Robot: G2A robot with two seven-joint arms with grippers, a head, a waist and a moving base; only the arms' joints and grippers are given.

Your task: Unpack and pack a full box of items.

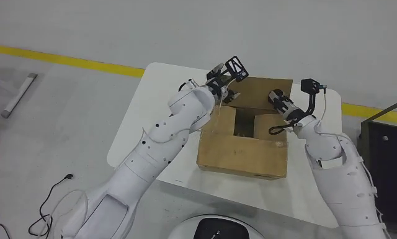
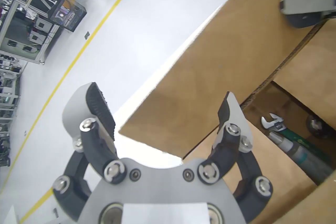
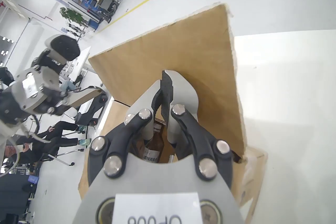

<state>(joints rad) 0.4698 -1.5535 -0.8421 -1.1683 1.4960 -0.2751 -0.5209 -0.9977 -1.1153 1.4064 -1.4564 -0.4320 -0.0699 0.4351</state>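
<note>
A brown cardboard box [image 1: 243, 153] sits on the white table [image 1: 155, 96] with its flaps partly lifted. Its far flap [image 1: 263, 90] [image 2: 218, 57] [image 3: 183, 51] stands raised. My left gripper [image 1: 232, 70] [image 2: 165, 114] is open at that flap's left corner, the corner lying between its fingers without contact. My right gripper [image 1: 310, 89] [image 3: 164, 93] is shut with nothing in it, over the box's right side near the far flap. Inside the box lie an adjustable wrench [image 2: 274, 124] with a green handle and a brown bottle [image 3: 155, 146].
The box sits just right of the table's centre; bare table surface lies to its left and in front. A yellow floor line [image 1: 68, 60] runs behind the table. A dark cabinet [image 1: 381, 130] stands off the table's right edge.
</note>
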